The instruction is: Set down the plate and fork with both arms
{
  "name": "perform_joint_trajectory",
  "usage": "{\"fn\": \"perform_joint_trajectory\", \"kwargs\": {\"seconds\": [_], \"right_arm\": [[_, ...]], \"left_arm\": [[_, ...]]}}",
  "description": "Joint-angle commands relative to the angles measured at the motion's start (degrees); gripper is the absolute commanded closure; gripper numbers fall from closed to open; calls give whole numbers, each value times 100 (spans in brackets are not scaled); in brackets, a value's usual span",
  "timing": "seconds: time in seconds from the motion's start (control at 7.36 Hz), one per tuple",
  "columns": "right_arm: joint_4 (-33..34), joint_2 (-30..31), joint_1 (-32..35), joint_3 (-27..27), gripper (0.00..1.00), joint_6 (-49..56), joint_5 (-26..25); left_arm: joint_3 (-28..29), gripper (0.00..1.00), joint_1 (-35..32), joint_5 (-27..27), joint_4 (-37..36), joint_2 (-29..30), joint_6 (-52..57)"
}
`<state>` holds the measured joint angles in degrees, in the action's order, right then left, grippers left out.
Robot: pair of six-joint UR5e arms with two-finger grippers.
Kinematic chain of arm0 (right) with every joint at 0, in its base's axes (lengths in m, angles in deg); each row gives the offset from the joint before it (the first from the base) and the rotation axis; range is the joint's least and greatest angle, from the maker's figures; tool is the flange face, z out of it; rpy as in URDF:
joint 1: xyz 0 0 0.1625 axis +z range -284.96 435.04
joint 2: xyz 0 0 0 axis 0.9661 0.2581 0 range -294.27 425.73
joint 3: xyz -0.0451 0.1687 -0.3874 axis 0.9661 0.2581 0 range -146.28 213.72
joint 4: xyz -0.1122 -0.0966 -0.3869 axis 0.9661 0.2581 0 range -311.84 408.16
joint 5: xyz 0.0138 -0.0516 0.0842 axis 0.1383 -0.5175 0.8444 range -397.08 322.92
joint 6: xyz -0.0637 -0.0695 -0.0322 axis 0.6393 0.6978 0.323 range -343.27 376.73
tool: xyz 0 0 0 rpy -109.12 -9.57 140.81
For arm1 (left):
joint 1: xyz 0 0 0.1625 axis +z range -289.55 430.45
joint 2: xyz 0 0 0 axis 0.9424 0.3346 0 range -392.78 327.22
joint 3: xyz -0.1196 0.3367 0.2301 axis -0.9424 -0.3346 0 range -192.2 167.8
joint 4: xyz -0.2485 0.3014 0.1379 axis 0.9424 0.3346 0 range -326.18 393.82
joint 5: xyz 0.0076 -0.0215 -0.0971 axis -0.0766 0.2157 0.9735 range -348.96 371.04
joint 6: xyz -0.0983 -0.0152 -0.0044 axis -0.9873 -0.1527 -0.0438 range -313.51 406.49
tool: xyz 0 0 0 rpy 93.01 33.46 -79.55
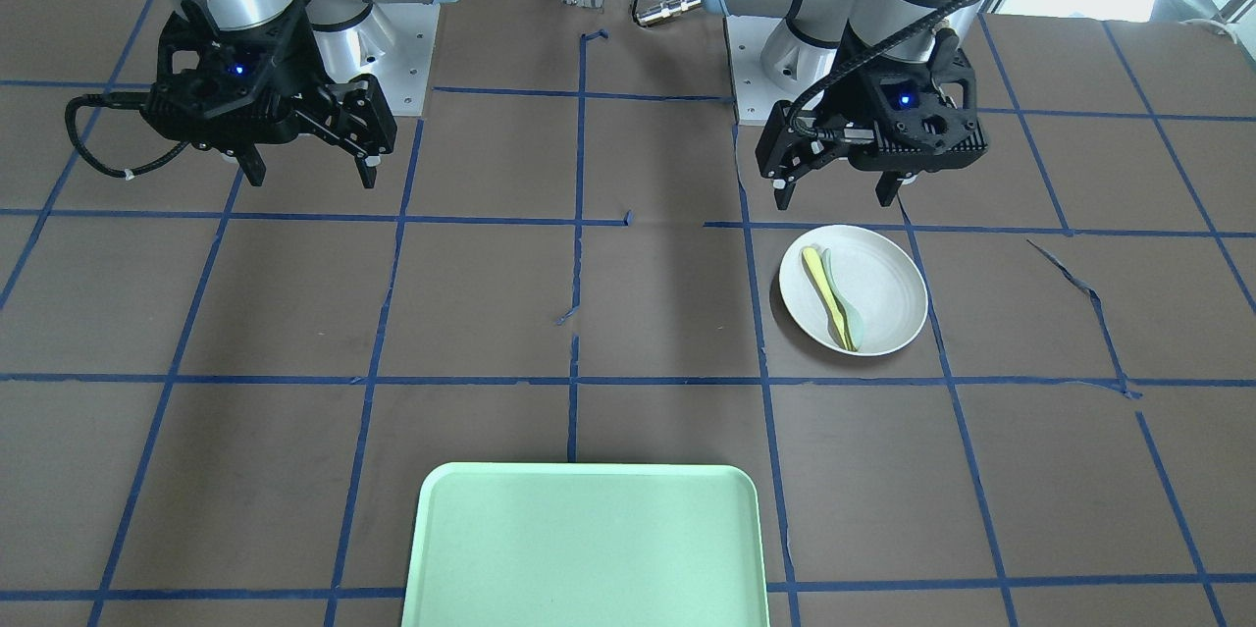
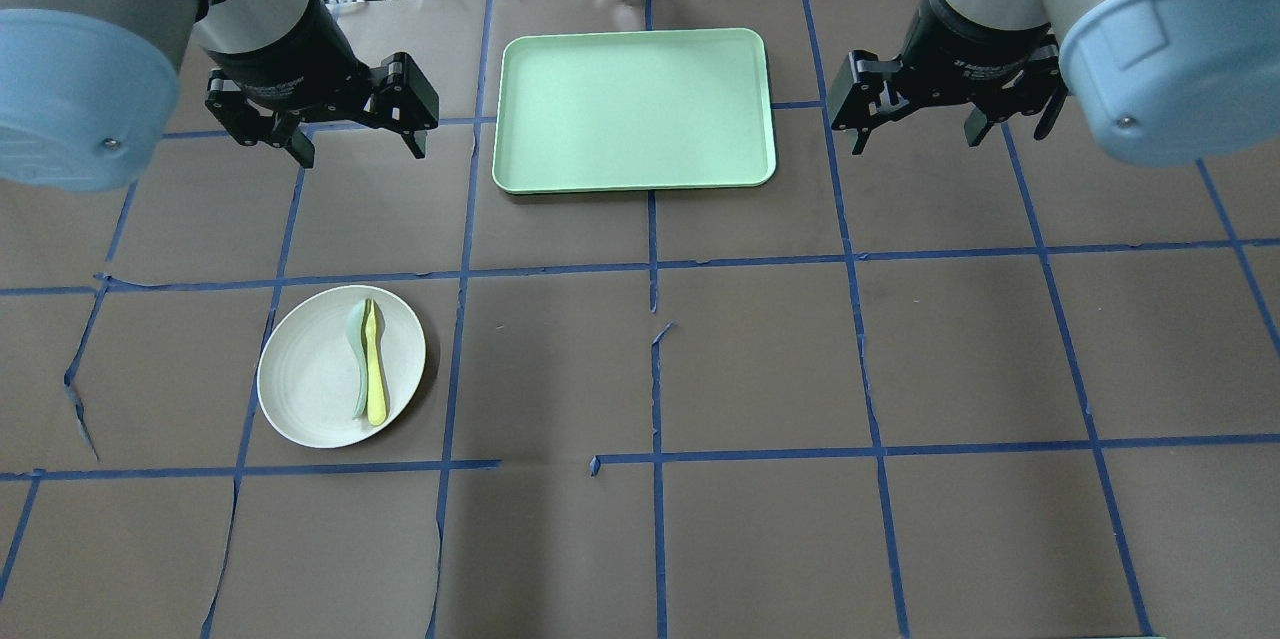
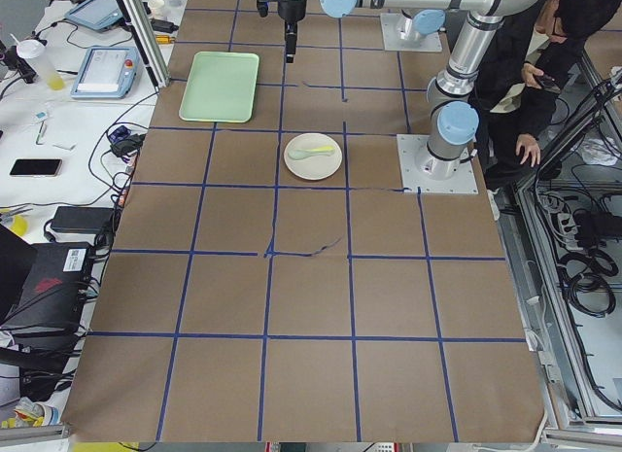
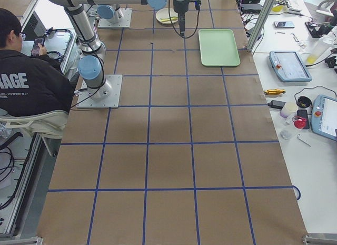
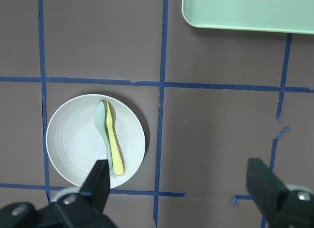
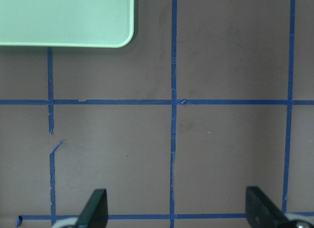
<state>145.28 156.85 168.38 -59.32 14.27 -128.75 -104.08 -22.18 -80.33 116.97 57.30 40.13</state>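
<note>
The off-white plate (image 1: pixel 888 288) lies on the brown table on my left side, also in the overhead view (image 2: pixel 310 384) and left wrist view (image 5: pixel 73 144). The yellow fork (image 1: pixel 827 298) (image 2: pixel 375 374) (image 5: pixel 115 144) lies on the plate, side by side with a pale mint spoon (image 1: pixel 852 318) (image 2: pixel 357 349). My left gripper (image 1: pixel 836 200) (image 2: pixel 360 157) (image 5: pixel 181 193) is open and empty, hovering above the table beside the plate, toward the table's middle. My right gripper (image 1: pixel 312 181) (image 2: pixel 915 144) (image 6: pixel 179 211) is open and empty, above bare table on the other side.
A rectangular mint-green tray (image 2: pixel 635 109) (image 1: pixel 589 548) lies at the far middle of the table, between the two grippers in the overhead view. Blue tape lines grid the brown paper cover. A seated person (image 4: pixel 31 76) is beside the robot's base.
</note>
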Motion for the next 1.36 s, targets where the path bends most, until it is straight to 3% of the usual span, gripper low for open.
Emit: {"fn": "perform_joint_trajectory", "kwargs": {"seconds": [0.0, 1.22], "right_arm": [[-9, -6, 0, 13, 0, -1, 0], [-70, 2, 9, 13, 0, -27, -97]], "left_arm": [[-23, 0, 8, 14, 8, 1, -23], [-32, 0, 8, 31, 8, -8, -23]]}}
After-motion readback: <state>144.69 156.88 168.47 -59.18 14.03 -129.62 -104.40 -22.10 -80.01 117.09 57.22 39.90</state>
